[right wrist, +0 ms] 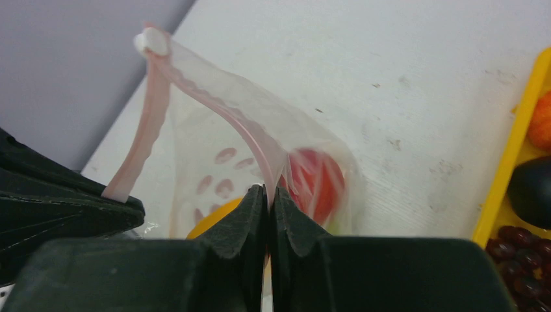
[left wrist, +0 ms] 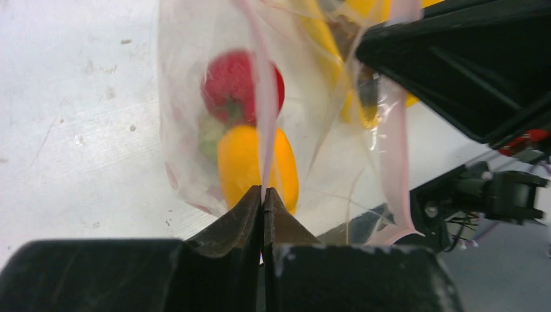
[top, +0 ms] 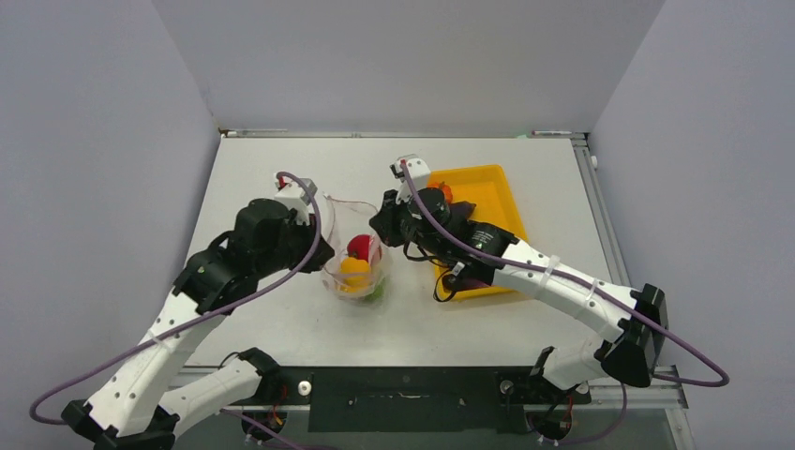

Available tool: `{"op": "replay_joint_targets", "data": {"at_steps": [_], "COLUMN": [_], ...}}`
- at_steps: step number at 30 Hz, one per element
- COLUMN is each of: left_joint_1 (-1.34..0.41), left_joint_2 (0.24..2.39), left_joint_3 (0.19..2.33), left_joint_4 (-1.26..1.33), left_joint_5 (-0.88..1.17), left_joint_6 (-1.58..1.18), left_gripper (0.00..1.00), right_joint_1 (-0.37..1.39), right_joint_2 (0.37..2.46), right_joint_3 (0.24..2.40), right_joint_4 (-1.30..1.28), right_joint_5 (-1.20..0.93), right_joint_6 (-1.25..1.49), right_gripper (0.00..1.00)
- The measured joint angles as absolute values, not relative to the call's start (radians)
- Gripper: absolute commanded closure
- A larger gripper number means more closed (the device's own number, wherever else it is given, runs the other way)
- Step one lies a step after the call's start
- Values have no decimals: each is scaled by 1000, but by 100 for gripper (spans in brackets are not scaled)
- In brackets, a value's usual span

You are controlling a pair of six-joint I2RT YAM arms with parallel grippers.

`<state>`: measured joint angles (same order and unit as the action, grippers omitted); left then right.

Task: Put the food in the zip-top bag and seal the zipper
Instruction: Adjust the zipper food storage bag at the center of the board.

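See only edge-cropped slivers of orange toy pumpkin [right wrist: 540, 120] and dark purple toy eggplant [right wrist: 533, 192]; cannot resolve blurred green piece [left wrist: 209, 133].

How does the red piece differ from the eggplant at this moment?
The red piece sits inside the zip-top bag; the eggplant lies in the yellow tray. The red piece is bright red, the eggplant dark purple. Shared: neither is gripped; the left gripper and right gripper are shut on the bag's zipper instead.

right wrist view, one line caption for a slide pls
Right gripper shut on the pinkish-red zipper strip of the clear plastic zip-top bag, red and orange toy food inside, yellow rectangular tray beside
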<state>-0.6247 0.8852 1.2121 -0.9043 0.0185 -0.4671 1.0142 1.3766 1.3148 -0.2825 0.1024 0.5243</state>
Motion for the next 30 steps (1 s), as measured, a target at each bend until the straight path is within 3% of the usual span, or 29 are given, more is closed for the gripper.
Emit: {"op": "replay_joint_targets", "data": {"at_steps": [9,23,30], "left_joint_1": [-580,-580,-580], "left_joint_2": [1019,927,850], "left_joint_3": [1040,1227,1204], "left_joint_4": [-806,-789,-765], "left_joint_5": [3,46,53], "left_joint_6": [-499,-492,-493], "left_gripper": [100,98,100], "right_joint_1": [905,930,947], "right_joint_2": [1420,1319,1280], "right_joint_3": [1196,1250,1240], "right_joint_4": [-281,-284,-261], "right_joint_5": [97,90,110], "right_joint_6": [523,499,480], "right_gripper": [95,95,95]}}
